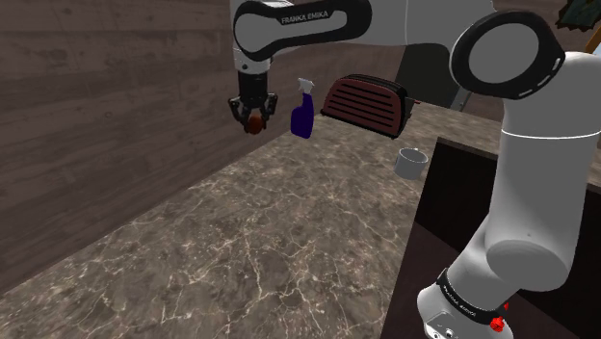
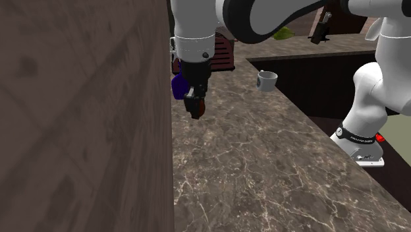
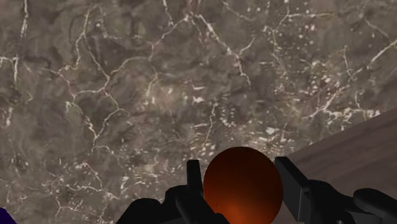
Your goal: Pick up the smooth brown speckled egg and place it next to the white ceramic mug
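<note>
Egg (image 3: 242, 184), reddish-brown, is clamped between the two fingers of the claw (image 3: 240, 170) and is held in the air above the marbled surface (image 1: 241, 250), close to the wooden wall (image 1: 96, 116). It is judged to be raised so that it can be carried across without dragging. The mug (image 1: 411, 162) is noted well apart, at the surface's edge toward the stand. A blue spray bottle (image 1: 302, 111) and a dark toaster (image 1: 366, 101) are recorded farther back. Speckles cannot be made out. In the shoulder view the egg is partly covered by the fingers.
</note>
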Tool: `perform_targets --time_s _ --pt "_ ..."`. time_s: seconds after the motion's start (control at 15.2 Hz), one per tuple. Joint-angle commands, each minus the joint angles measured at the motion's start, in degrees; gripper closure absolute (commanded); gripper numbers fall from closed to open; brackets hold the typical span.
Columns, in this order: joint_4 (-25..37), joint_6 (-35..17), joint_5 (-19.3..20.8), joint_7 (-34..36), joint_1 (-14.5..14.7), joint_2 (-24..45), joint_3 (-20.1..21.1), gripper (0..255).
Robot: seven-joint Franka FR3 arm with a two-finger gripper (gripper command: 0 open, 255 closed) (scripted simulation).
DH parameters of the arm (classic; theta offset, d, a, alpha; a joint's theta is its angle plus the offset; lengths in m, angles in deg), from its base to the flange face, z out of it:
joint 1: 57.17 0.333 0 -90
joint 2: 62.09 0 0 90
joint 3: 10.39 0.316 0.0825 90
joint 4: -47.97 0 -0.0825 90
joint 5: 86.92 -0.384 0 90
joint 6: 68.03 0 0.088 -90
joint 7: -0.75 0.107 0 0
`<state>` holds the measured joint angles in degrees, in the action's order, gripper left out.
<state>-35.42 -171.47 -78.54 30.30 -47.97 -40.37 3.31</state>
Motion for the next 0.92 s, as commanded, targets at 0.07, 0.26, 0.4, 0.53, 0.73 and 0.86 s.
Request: perform_targets --time_s 0.07,0.26,0.4,0.53,0.73,0.86 --pt "-5.7 -1.6 -1.1 -3.2 -2.7 -4.5 -0.7 255" --pt "-10.7 -3.3 -2.1 -6.8 -5.4 -8.0 -1.8 255" --pt "-13.5 -4.3 -2.7 -9.3 -7.1 -10.1 -2.6 255" --pt "-16.0 -5.1 -3.1 -11.9 -8.7 -12.0 -3.6 255" --pt "-19.1 -6.2 -3.7 -15.8 -11.0 -14.3 -5.1 255" --pt "-20.8 -6.8 -4.1 -18.4 -12.5 -15.7 -6.2 255"
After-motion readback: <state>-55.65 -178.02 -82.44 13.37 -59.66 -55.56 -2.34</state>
